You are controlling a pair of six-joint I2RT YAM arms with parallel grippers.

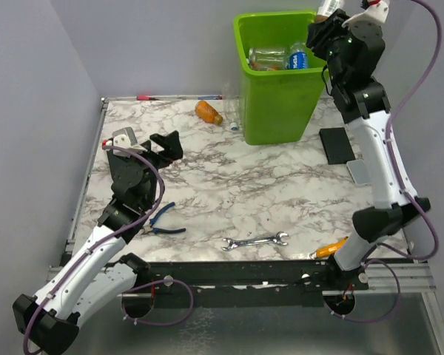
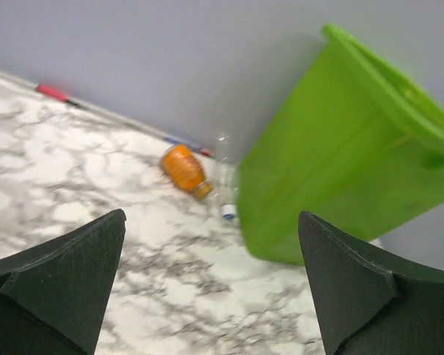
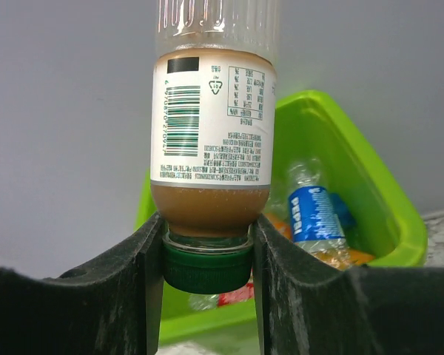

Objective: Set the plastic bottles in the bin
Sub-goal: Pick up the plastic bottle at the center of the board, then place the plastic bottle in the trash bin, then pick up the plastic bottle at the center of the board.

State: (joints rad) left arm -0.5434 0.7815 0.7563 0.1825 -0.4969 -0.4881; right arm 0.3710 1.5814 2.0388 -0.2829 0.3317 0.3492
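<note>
- Your left claw [image 2: 211,222] was spread, empty.
- Orange bottle [image 1: 208,112] lay on its side ahead-right of it, cap toward the bin [image 1: 277,111]; left arm nearer.
- Your right claw [image 3: 207,255] pinched a brown bottle [image 3: 211,126] by its cap, up over the bin's edge.

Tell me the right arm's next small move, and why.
Probably nudge the right gripper slightly further over the bin before releasing: it grips the bottle cap-down, and the top view shows it at the bin's right rim, not centred.
</note>
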